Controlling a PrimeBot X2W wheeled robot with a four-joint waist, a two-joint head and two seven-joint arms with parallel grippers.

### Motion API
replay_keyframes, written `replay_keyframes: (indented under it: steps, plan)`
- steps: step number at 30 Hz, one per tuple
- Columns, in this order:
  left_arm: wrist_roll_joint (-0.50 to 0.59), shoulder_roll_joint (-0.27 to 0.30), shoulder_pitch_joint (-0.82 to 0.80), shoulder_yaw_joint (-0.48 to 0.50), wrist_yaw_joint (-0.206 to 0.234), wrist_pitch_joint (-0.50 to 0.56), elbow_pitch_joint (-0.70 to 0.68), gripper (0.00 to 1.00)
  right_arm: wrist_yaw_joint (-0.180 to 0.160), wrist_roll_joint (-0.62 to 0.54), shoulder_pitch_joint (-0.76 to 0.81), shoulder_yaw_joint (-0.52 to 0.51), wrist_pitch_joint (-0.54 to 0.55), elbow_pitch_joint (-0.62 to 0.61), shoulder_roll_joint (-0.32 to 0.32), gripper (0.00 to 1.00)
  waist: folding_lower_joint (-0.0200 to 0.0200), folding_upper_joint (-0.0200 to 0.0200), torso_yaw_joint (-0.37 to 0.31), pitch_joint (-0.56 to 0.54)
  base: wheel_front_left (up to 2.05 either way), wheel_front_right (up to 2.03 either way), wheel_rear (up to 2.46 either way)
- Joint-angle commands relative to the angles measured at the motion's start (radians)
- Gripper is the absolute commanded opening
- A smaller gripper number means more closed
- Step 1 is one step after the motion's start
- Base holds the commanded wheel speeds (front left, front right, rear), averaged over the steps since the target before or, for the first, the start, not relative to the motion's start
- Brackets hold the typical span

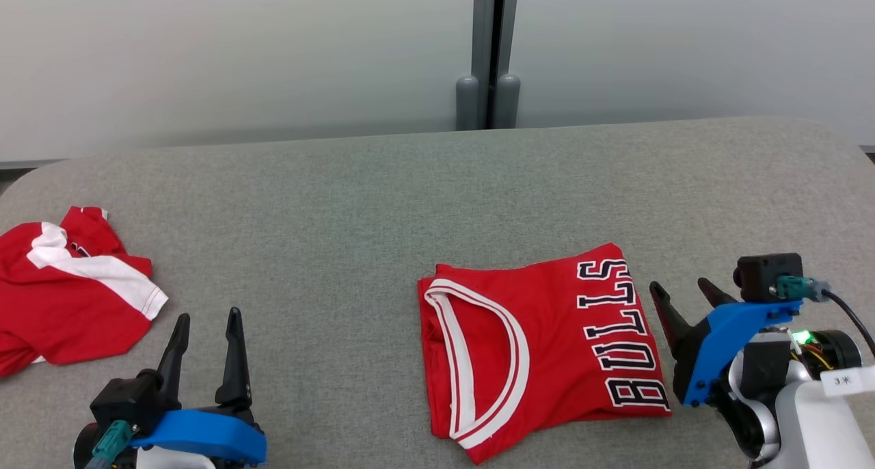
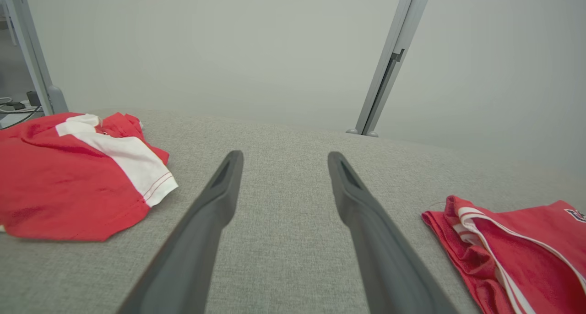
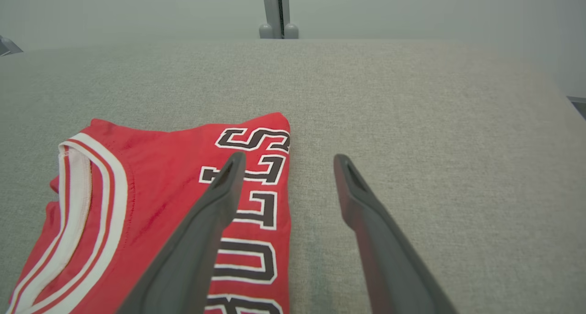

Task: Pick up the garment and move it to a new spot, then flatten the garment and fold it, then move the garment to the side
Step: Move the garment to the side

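Left tool: the left gripper [image 1: 208, 315] has its two long dark fingers spread apart and empty, over bare cloth at the near left.
Right tool: the right gripper [image 1: 679, 286] is also spread and empty, just beside the lettered edge of the jersey. I cannot tell whether it touches the cloth.
Task garment: a red sleeveless jersey [image 1: 540, 353] with a white-striped neckline and BULLS lettering lies folded into a compact rectangle, right of centre on the grey fabric-covered table [image 1: 342, 195].
Other garment: a crumpled red-and-white shirt [image 1: 68, 298] lies at the far left, well apart from the jersey.
Progress: the placing, flattening and folding look done. The move to the side seems left.
Hard to see: the shirt is cut off by the head view's left edge, the jersey's folded-under layers are hidden, and the right gripper's base sits behind its blue mount.
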Motion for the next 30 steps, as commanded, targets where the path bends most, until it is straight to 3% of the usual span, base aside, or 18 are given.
replay_keyframes:
  steps: [1, 9, 18, 23, 24, 25, 26, 30]
  plan:
    - [0.005, 0.004, -0.020, -0.003, -0.002, -0.004, -0.003, 1.00, 0.001, -0.007, -0.027, 0.002, 0.042, 0.006, 0.007, 1.00, -0.0002, 0.0000, 0.015, 0.017, 0.00, 0.00, 0.00]
    - [0.004, 0.015, -0.068, -0.030, -0.012, 0.000, 0.009, 1.00, 0.001, -0.010, -0.097, -0.034, 0.279, 0.118, 0.013, 1.00, -0.0002, 0.0000, 0.066, 0.063, 0.00, 0.00, 0.00]
    - [-0.002, 0.021, -0.103, -0.046, -0.016, -0.002, 0.014, 1.00, 0.001, -0.045, -0.107, -0.071, 0.325, 0.257, 0.015, 1.00, -0.0002, 0.0000, 0.096, 0.091, 0.00, 0.00, 0.00]
    - [-0.005, 0.024, -0.101, -0.051, -0.018, -0.003, 0.022, 1.00, 0.002, 0.019, -0.088, -0.024, 0.359, 0.330, 0.025, 1.00, -0.0002, 0.0000, 0.101, 0.089, 0.00, 0.00, 0.00]
    - [-0.005, 0.026, -0.100, -0.050, -0.018, -0.003, 0.022, 1.00, 0.003, 0.036, -0.086, -0.010, 0.361, 0.336, 0.023, 0.79, -0.0002, 0.0000, 0.099, 0.090, 0.00, 0.00, 0.00]
    - [-0.005, 0.028, -0.099, -0.049, -0.018, -0.003, 0.021, 1.00, 0.003, 0.046, -0.088, 0.008, 0.352, 0.335, 0.013, 0.20, -0.0002, 0.0000, 0.097, 0.090, 0.00, 0.00, 0.00]
    - [-0.005, 0.029, -0.099, -0.049, -0.017, -0.003, 0.021, 1.00, 0.003, 0.055, -0.091, 0.027, 0.339, 0.331, -0.001, 0.00, -0.0002, 0.0000, 0.096, 0.091, 0.00, 0.00, 0.00]
    - [-0.006, 0.039, -0.093, -0.043, -0.009, -0.003, 0.014, 1.00, 0.000, 0.068, -0.129, 0.093, 0.257, 0.311, -0.074, 0.00, -0.0002, 0.0000, 0.079, 0.095, 0.00, 0.00, 0.00]
